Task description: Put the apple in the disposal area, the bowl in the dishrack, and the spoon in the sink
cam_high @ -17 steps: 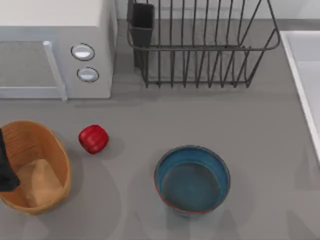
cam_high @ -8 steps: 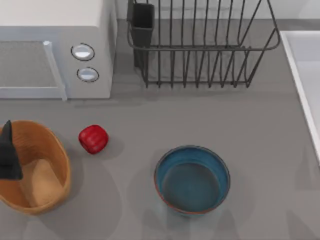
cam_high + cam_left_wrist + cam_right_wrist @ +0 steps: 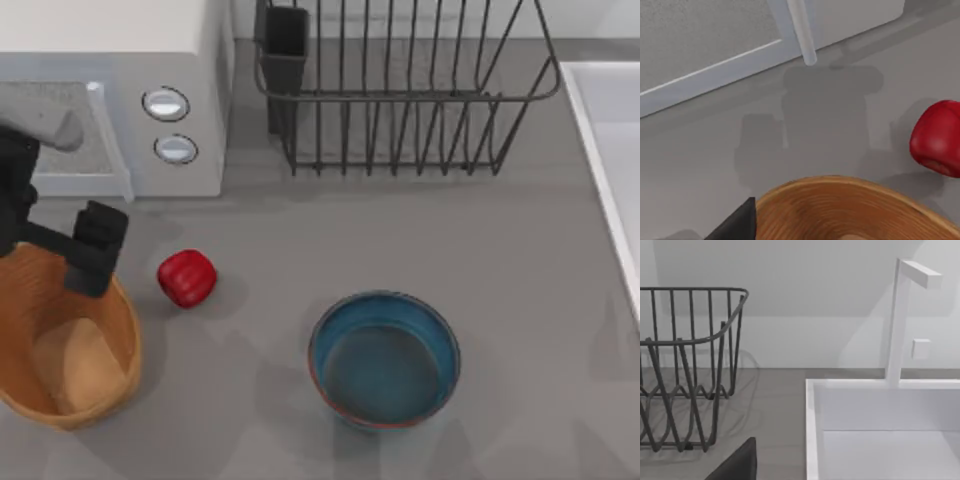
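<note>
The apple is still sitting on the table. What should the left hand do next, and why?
Probably slide toward the table's right and come down over the apple. The left hand sits above the basket's rim, beside the apple and not touching it. The apple lies on the table just outside the basket, so it likely needs grabbing first.

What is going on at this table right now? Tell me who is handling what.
Nothing is held yet. The left gripper hovers at the table's left, over the far rim of the disposal area, just beside the apple, which sits on the table. The bowl stands empty mid-table, not in the dishrack. The sink lies at the right edge.
</note>
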Controlling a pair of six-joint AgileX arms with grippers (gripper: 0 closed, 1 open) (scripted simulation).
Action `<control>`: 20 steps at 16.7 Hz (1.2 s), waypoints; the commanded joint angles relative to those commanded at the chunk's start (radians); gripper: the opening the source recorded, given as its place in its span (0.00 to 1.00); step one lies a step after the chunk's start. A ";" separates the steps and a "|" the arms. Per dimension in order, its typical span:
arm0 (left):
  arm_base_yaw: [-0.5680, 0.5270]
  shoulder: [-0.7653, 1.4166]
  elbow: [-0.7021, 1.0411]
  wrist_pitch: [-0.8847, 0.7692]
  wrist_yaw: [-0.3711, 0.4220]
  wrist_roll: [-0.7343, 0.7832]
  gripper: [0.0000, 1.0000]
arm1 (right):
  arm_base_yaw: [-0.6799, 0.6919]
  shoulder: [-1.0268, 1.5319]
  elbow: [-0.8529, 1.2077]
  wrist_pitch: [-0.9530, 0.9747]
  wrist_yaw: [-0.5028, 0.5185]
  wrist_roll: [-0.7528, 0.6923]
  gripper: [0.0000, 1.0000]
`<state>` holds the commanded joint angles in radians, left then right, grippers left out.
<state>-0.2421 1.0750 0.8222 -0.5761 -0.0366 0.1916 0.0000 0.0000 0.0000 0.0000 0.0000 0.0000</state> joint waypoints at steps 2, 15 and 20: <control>-0.043 0.209 0.147 -0.103 -0.007 0.034 1.00 | 0.000 0.000 0.000 0.000 0.000 0.000 1.00; -0.183 0.879 0.621 -0.434 -0.028 0.144 1.00 | 0.000 0.000 0.000 0.000 0.000 0.000 1.00; -0.179 0.887 0.606 -0.415 -0.027 0.146 1.00 | 0.000 0.000 0.000 0.000 0.000 0.000 1.00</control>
<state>-0.4213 1.9615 1.4279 -0.9911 -0.0640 0.3378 0.0000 0.0000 0.0000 0.0000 0.0000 0.0000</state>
